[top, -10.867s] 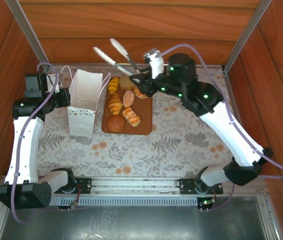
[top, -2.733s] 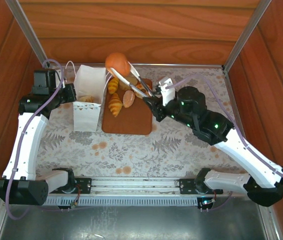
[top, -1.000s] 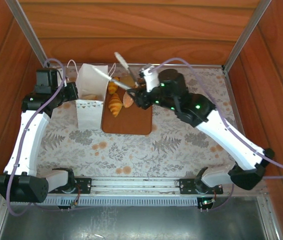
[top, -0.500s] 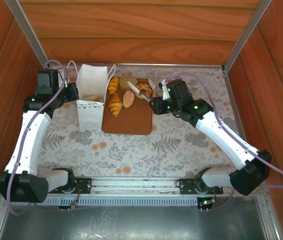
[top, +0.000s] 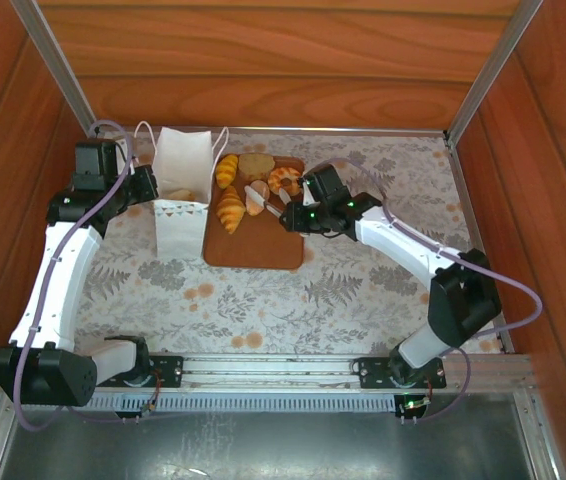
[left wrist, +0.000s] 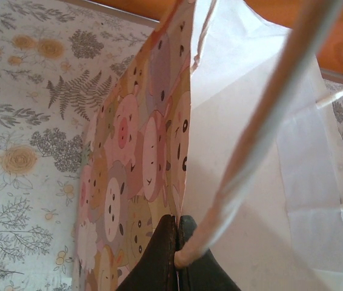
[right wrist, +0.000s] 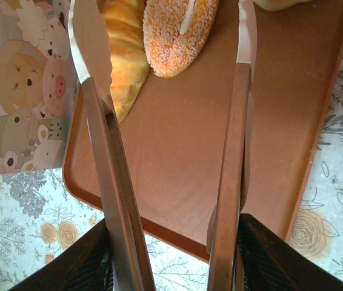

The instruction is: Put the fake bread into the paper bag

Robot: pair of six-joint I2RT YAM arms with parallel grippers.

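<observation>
The white paper bag (top: 181,200) stands open left of the tray, with a golden piece of fake bread (top: 185,196) inside. My left gripper (left wrist: 177,227) is shut on the bag's (left wrist: 238,182) rim beside its cord handle (left wrist: 262,121). My right gripper (right wrist: 171,242) is shut on metal tongs (right wrist: 102,139), whose blades stand apart. They straddle a sugared oval roll (right wrist: 177,30), with a golden croissant (right wrist: 123,54) next to the left blade. On the tray lie two croissants (top: 230,210), a dull brown slice (top: 256,165) and a striped roll (top: 285,180).
The brown tray (top: 263,248) lies on the floral tablecloth (top: 363,280), its near half bare. Wooden walls close in the back and both sides. The bag's animal-patterned side (right wrist: 14,79) stands just left of the tray.
My right arm has swung the tongs away from the bag's mouth and down to the tray, and the blades have drawn a little farther apart. The left arm and bag stay put.
</observation>
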